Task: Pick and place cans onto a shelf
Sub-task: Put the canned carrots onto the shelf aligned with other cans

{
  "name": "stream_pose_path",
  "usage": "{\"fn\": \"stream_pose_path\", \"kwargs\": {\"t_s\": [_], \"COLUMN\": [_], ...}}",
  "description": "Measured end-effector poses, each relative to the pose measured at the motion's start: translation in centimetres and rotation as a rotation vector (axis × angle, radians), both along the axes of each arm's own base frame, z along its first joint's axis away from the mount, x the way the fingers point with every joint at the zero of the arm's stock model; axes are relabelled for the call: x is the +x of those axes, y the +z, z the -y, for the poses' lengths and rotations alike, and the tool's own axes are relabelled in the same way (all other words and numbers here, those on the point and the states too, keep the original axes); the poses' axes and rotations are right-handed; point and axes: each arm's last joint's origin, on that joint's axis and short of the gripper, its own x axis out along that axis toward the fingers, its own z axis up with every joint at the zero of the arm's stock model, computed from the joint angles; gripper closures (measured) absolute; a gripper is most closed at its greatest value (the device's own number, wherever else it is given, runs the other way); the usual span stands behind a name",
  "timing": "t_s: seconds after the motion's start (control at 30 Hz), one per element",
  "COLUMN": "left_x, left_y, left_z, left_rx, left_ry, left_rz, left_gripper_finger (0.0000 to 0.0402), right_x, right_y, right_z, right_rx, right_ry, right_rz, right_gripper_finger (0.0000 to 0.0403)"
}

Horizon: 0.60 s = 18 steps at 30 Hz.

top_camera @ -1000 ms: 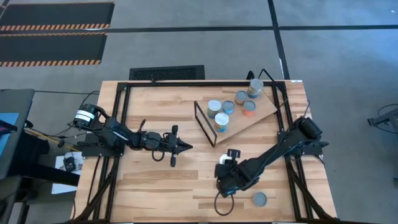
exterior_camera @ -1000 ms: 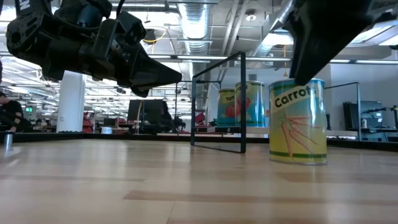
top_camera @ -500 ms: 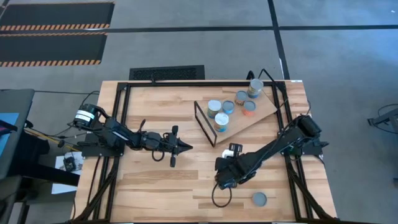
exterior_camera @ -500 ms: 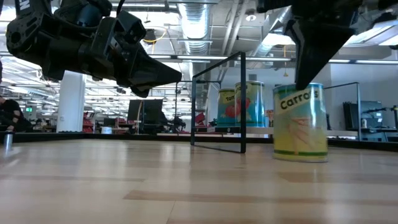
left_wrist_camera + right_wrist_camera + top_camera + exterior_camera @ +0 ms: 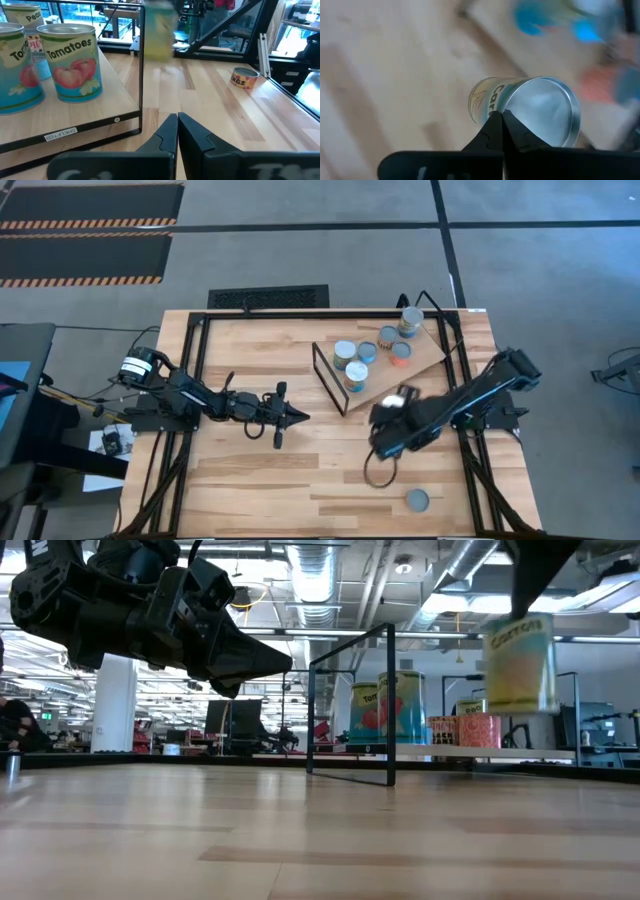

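Note:
My right gripper [image 5: 388, 435] hangs above the table, near the shelf's near edge, shut on a yellow Carrots can [image 5: 520, 665] that is in the air. The shelf [image 5: 425, 360] is a light-wood board at the far right with a black wire frame end [image 5: 328, 380]. Several cans [image 5: 356, 365] stand upright on it, among them two teal Tomatoes cans [image 5: 70, 62]. One more can [image 5: 417, 500] rests on the table near the front edge. My left gripper [image 5: 300, 416] hovers shut at mid-table, pointing toward the shelf. My right gripper pinches the rim of the Carrots can's silver top [image 5: 507, 102] between its two fingers [image 5: 492, 127]. The fingers come from above, slanting down. The can hangs below them, roughly upright and lifted clear of the table.
A black metal frame [image 5: 200, 330] runs around the tabletop's edges. Bare planks [image 5: 260, 480] lie between the two arms and toward the near left. The room beyond the far edge holds desks and machines.
My right gripper has taken hold of the Carrots can, which stood on the table, tipped it a little, then lifted it clear. Gripper and can have gone up and toward the far right, toward the shelf.

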Motion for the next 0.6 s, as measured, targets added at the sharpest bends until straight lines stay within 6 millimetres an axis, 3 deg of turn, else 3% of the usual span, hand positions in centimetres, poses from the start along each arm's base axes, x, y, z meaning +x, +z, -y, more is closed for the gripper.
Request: {"fn": "stream_pose_path", "kwargs": {"t_s": [0.17,0.47,0.6], "left_x": [0.0,0.0,0.0], "left_y": [0.0,0.0,0.1], "left_z": [0.0,0.1,0.1], "left_rx": [0.000,-0.001,-0.001], "left_ry": [-0.001,-0.004,-0.004], "left_rz": [0.000,0.002,0.006], "left_gripper_finger": [0.0402,0.0402,0.0402], "right_x": [-3.3,-9.9,-11.3], "right_y": [2.1,0.9,0.5], "right_z": [3.8,10.7,13.4], "right_rx": [-0.040,-0.044,-0.044], "right_ry": [-0.133,-0.335,-0.381], "right_rz": [0.028,0.079,0.126], "right_gripper_finger": [0.0401,0.0402,0.0403]}}
